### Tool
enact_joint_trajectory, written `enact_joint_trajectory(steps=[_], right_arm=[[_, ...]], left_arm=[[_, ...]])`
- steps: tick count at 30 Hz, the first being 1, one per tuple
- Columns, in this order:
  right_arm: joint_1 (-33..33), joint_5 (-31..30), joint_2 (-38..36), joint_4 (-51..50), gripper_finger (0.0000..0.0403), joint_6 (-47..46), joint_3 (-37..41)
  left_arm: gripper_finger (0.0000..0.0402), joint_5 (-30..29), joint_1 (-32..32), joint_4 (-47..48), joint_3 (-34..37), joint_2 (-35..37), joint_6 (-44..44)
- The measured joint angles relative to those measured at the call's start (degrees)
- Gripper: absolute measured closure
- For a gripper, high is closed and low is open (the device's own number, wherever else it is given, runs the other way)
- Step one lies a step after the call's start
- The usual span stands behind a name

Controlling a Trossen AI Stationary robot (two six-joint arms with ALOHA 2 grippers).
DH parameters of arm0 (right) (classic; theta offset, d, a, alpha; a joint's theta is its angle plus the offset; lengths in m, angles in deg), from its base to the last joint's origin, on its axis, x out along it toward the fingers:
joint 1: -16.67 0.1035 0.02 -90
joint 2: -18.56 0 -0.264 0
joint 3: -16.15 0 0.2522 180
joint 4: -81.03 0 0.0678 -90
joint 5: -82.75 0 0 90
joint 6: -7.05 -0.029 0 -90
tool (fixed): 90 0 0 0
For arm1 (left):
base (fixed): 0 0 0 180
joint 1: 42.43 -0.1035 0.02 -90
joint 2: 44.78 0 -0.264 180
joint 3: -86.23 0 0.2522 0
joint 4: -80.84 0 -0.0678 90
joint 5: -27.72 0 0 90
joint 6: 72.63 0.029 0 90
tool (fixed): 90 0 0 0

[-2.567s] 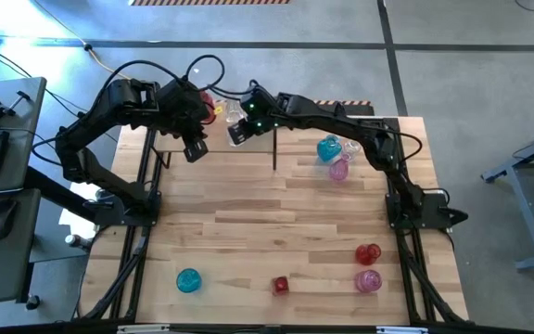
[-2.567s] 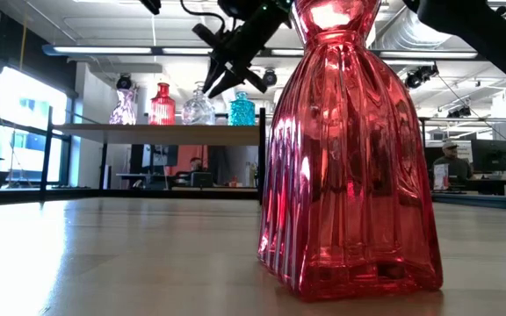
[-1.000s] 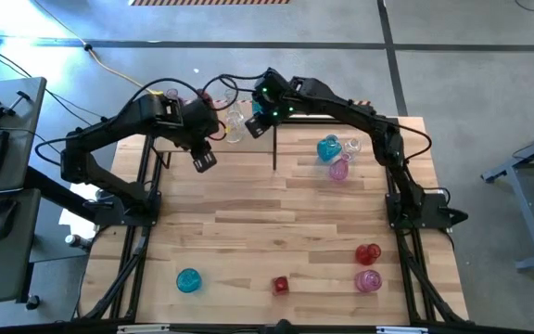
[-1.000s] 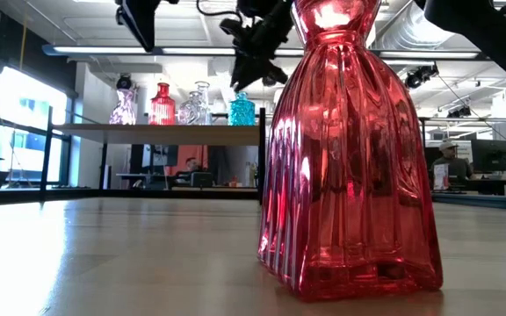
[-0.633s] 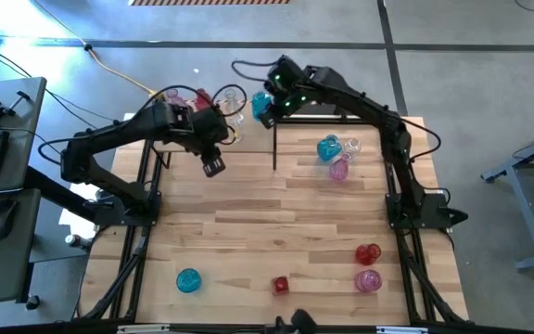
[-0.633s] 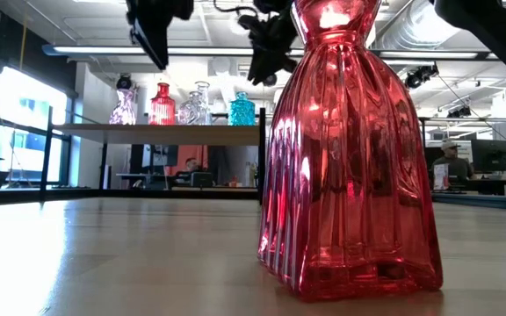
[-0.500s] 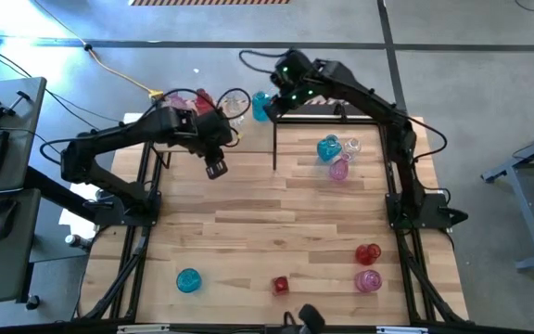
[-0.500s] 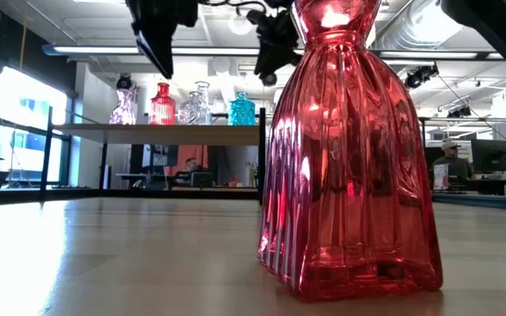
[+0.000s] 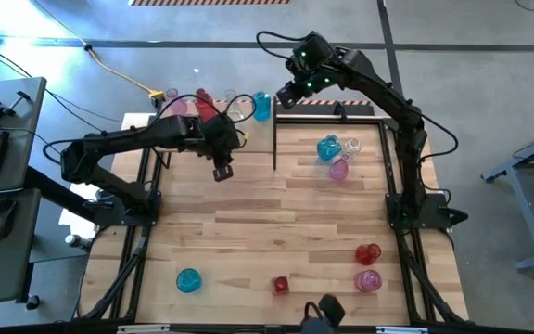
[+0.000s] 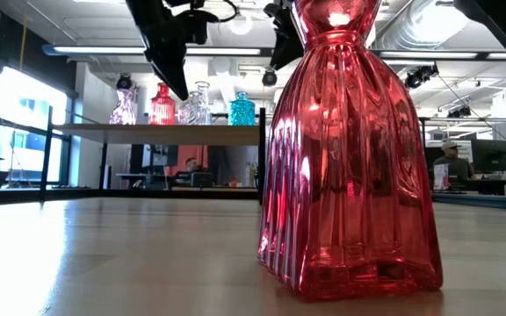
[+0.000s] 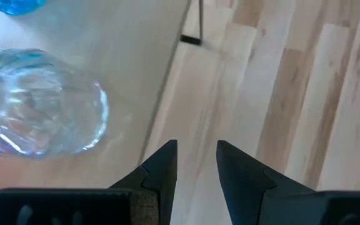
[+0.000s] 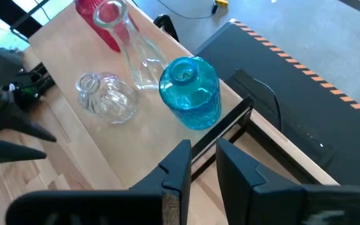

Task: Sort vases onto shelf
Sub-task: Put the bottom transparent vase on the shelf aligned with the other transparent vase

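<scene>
Five vases stand upright in a row on the shelf (image 9: 146,122) at the table's far left: pink (image 9: 176,105), red (image 9: 204,100), two clear (image 9: 239,105) and teal (image 9: 262,104). My left gripper (image 9: 221,172) hangs above the shelf's near edge, a little right of its middle. Its fingers (image 11: 195,153) are a little apart with nothing between them, and a clear vase (image 11: 39,119) stands just beyond. My right gripper (image 9: 286,96) is high over the shelf's far right corner. Its fingers (image 12: 203,153) show a narrow empty gap, pointing down toward the teal vase (image 12: 190,92).
More vases stand on the table. Teal (image 9: 328,148), clear (image 9: 350,146) and pink (image 9: 338,169) are at the far right, red (image 9: 368,253) and pink (image 9: 368,280) at the near right. A small red one (image 9: 280,286) and a teal one (image 9: 188,279) stand along the near edge.
My left gripper has come down and moved toward the table's right and near edges, from over the shelf to its near edge. My right gripper has drawn back from the shelf, rising toward the far right. The vases on the shelf have stayed in place, except a clear one, now a little further left.
</scene>
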Motion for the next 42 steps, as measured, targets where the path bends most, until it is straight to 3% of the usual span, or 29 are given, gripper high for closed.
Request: enact_joint_trajectory(steps=[12, 28, 42], right_arm=[[-0.37, -0.02, -0.30, -0.76, 0.0347, 1.69, 0.00], [-0.37, -0.03, -0.30, -0.93, 0.0347, 2.08, 0.00], [-0.37, -0.04, -0.26, -1.13, 0.0347, 2.08, 0.00]], left_arm=[[0.0298, -0.96, -4.85, -2.86, 0.00, 0.02, 2.25], [0.0298, -1.05, -6.28, -4.34, -0.02, -3.08, 2.23], [0.0298, -5.36, -8.07, -4.38, -0.02, -4.11, 1.22]])
